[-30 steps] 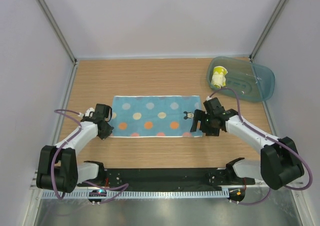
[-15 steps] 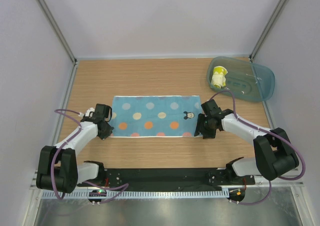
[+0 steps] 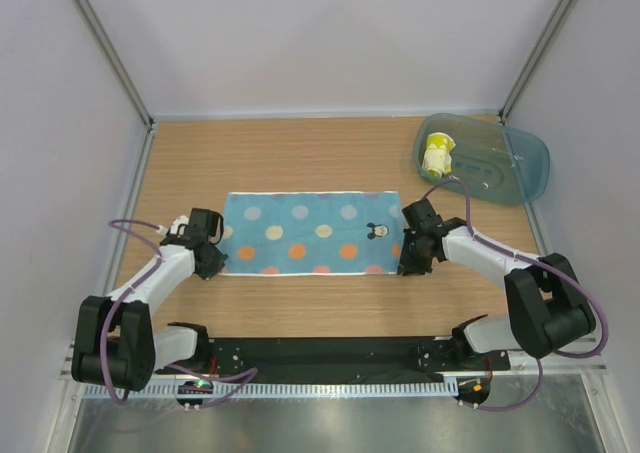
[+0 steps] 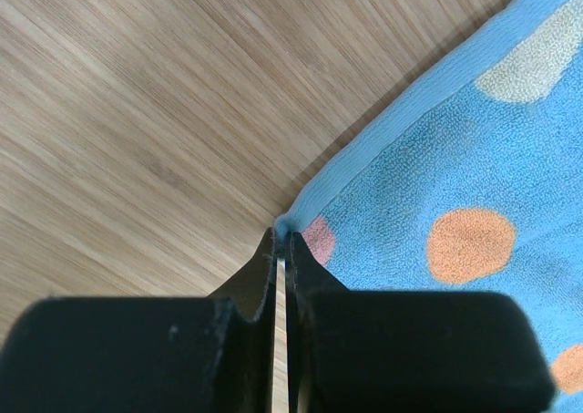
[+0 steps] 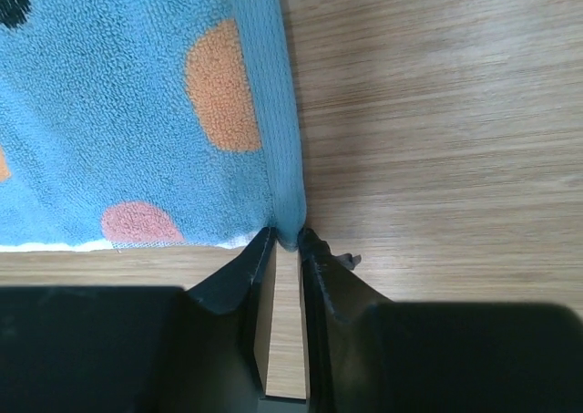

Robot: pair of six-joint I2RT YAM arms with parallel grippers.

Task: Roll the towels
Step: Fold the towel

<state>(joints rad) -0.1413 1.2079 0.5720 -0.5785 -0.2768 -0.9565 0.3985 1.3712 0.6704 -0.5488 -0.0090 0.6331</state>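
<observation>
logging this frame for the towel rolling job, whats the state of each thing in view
blue towel: spread flat on the table, not rolled
yellow towel: rolled up, sitting in the tray
tray: at the far right, holding only the yellow towel
left gripper: shut on the blue towel's near left corner
right gripper: jaws narrow, pinching its near right corner

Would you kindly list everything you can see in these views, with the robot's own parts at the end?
blue towel: one, light blue with orange and white dots, spread flat mid-table.
yellow towel: one, yellow and white, bundled inside the tray.
tray: one, translucent teal, far right of the table.
table: one, light wood, under everything.
cables: two, purple, one along each arm.
left fingers: one pair, black, shut on the blue towel's near left corner.
right fingers: one pair, black, pinching its near right corner.
</observation>
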